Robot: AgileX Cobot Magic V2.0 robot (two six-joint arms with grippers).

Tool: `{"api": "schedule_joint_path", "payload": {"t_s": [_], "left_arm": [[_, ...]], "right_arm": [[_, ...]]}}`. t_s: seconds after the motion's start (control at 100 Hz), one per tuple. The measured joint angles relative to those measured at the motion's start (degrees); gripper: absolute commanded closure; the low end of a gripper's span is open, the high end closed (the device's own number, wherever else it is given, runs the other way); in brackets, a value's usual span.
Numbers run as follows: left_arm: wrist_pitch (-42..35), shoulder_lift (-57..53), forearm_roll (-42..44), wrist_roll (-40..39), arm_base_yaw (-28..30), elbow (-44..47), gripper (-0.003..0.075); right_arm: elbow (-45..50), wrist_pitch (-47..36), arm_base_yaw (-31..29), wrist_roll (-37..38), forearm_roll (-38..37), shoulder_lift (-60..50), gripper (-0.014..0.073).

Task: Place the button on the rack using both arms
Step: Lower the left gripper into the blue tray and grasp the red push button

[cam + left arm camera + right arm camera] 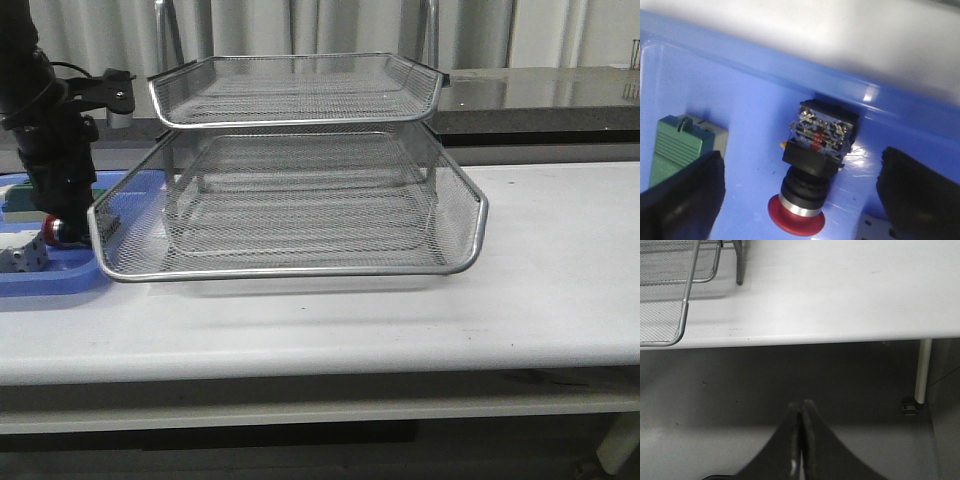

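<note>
Over the blue tray (740, 75), the left gripper (800, 192) gapes wide around the button (812, 165), gripping nothing

The button (807, 172) is lying on the blue tray (740, 85), its red head pointing left. The left gripper (800, 195) is standing open, one finger (682, 200) on either side, not touching it. A green block (680, 147) is lying nearby.

The left arm (45, 120) is matte black and bulky, with a thin black cable looping off its upper part. Left fingers (682, 200) are dark, blunt slabs. Right fingers (790, 440) are black, tapering to narrow tips.
</note>
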Motion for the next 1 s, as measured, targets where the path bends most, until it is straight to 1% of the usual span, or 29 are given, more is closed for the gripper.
{"api": "schedule_joint_path", "payload": {"t_s": [0.49, 0.81, 0.88, 1.0], "left_arm": [[-0.81, 3.88, 0.46, 0.0, 0.0, -0.33, 0.0125], [-1.07, 5.13, 0.26, 0.0, 0.0, -2.37, 0.0127], [-1.07, 5.16, 0.26, 0.0, 0.0, -2.51, 0.0151], [-1.07, 5.26, 0.09, 0.0, 0.0, -2.51, 0.0219]], "right_arm": [[0.0, 0.0, 0.0, 0.0, 0.0, 0.0, 0.0661], [0.0, 0.0, 0.0, 0.0, 0.0, 0.0, 0.0661], [0.0, 0.0, 0.0, 0.0, 0.0, 0.0, 0.0661], [0.0, 0.0, 0.0, 0.0, 0.0, 0.0, 0.0661]]}}
